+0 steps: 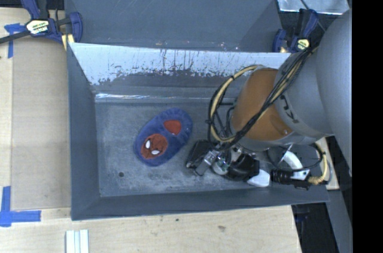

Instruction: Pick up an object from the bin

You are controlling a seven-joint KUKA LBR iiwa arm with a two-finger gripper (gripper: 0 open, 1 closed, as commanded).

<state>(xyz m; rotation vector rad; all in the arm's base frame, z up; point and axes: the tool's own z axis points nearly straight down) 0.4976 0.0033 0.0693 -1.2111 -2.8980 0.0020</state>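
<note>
Low in the bin (82,144), the claw (201,160) hangs; I cannot tell if it is open or closed, or holding anything. Just left of it lies a blue slipper (163,138).

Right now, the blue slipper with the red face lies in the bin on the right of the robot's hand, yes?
Not quite: the camera view shows the blue slipper lying in the bin left of the hand, not right.
</note>
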